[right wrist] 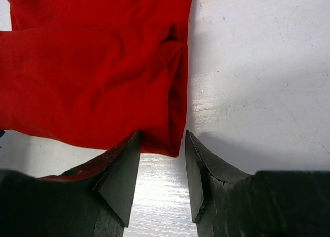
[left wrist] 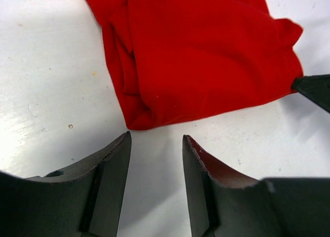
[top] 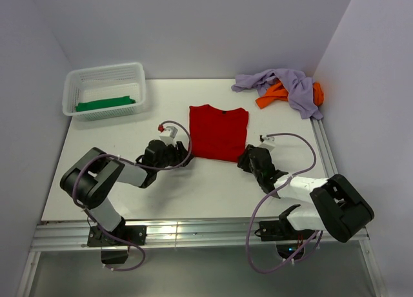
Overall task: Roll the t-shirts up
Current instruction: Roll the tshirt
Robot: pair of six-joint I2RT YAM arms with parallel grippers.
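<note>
Since both arms had dropped in low at the near hem, the jaws were the interesting bit. The left gripper (left wrist: 154,140) sat part-way open with nothing in it. The near-left corner of the bright red folded cotton t-shirt (left wrist: 206,56) lay just ahead of the gap, not touching either finger. The right gripper (right wrist: 162,136) was open about as wide. The tee's near-right corner poked just into the mouth between its fingertips, but wasn't pinched yet.

My read is that they were lined up one per corner so the hem could be lifted evenly and the roll would start straight, away from the bases.

The red tee lay flat on the white tabletop (top: 161,187) between the two arms. Its sides looked folded in to make a narrow rectangle, collar at the far end, which is what you'd want before rolling.

Further out, a loose heap of lavender t-shirt (top: 284,81) and orange t-shirt (top: 271,97) waited at the far-right corner. A green t-shirt (top: 106,104) sat in the white plastic lattice basket (top: 71,97) at far left. I couldn't tell whether that one was rolled. So I'd say it was early days for the red one.
</note>
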